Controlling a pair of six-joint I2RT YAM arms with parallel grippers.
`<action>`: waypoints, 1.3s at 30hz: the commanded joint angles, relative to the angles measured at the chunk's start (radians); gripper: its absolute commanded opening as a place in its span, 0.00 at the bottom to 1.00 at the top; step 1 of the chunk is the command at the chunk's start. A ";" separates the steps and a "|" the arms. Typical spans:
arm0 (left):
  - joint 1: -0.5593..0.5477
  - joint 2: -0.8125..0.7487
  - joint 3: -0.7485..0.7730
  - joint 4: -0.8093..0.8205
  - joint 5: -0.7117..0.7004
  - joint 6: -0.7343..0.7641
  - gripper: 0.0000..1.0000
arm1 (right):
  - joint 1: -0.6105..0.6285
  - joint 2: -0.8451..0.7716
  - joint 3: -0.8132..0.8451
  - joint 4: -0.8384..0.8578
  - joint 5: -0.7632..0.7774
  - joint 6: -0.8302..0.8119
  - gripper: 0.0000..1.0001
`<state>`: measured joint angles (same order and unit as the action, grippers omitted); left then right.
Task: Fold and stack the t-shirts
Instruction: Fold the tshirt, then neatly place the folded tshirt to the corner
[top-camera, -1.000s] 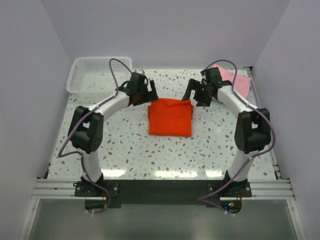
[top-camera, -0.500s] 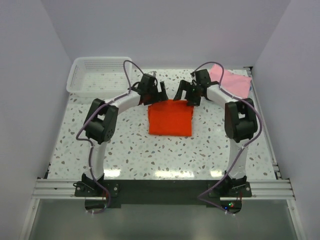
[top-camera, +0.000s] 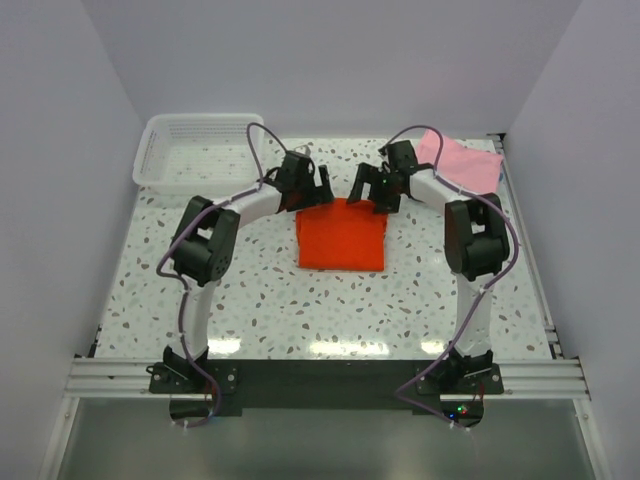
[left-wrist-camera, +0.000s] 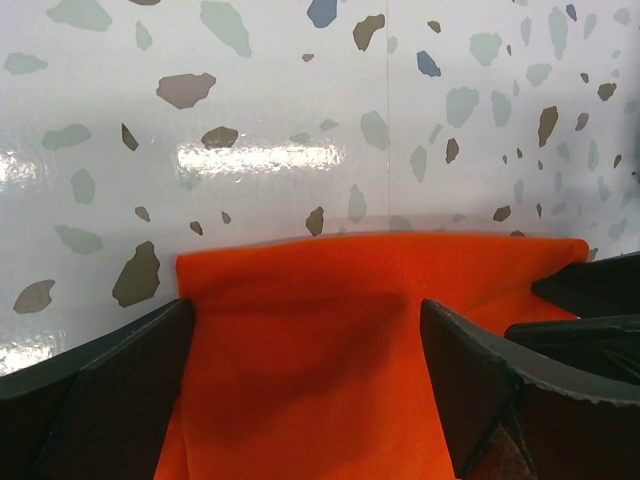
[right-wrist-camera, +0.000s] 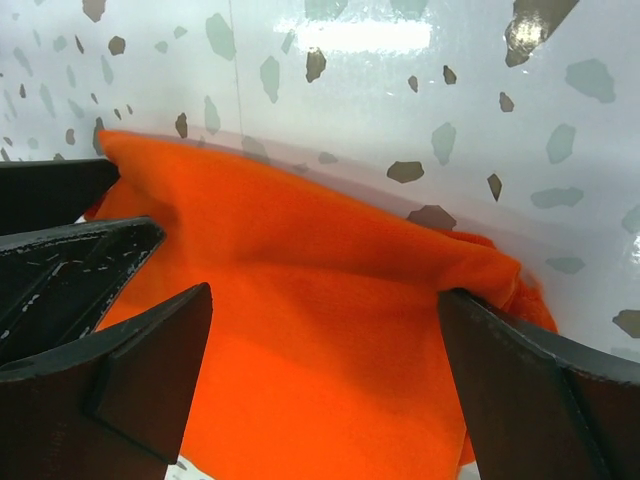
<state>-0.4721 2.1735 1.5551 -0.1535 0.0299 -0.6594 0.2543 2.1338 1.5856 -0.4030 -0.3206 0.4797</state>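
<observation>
- Orange-red t-shirt (top-camera: 340, 238): folded into a flat, roughly rectangular pad, lying mid-table between the two arms, slightly toward the far side.
- Cloth is soft and matte with a faint fuzzy nap. The far edge is a rounded fold, bowed a little. The corner by the right finger in the right wrist view is bunched and rumpled.
- Left gripper (left-wrist-camera: 305, 330): jaws spread wide over the shirt's far edge, cloth showing across the gap between them. Fingers (left-wrist-camera: 120, 385) are dark wedge-shaped plastic. Cannot tell whether the tips touch the cloth.
- Right gripper (right-wrist-camera: 325, 300): also spread wide across the same far edge, at the right corner. Nothing pinched.
- The two grippers are near each other and face inward, each showing at the edge of the other's wrist view.
- Light pink t-shirt (top-camera: 462, 162): flat at the far right corner, well apart from the orange one.
- Table (top-camera: 300, 300): glossy white terrazzo with grey and brown flecks, and light glare on it.
- White mesh basket (top-camera: 160, 148): rectangular plastic, at the far left corner.
</observation>
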 joint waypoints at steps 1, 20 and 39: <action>0.007 -0.052 0.005 -0.041 -0.027 0.037 1.00 | -0.003 -0.029 0.037 -0.045 0.081 -0.046 0.99; -0.003 -1.011 -0.571 -0.150 -0.294 0.014 1.00 | -0.013 -0.718 -0.412 0.026 0.318 -0.050 0.99; -0.003 -1.367 -0.888 -0.431 -0.397 -0.187 1.00 | 0.010 -0.425 -0.483 0.118 0.181 -0.027 0.92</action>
<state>-0.4736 0.7994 0.6640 -0.5667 -0.3454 -0.8246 0.2493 1.6737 1.0779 -0.3233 -0.1253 0.4355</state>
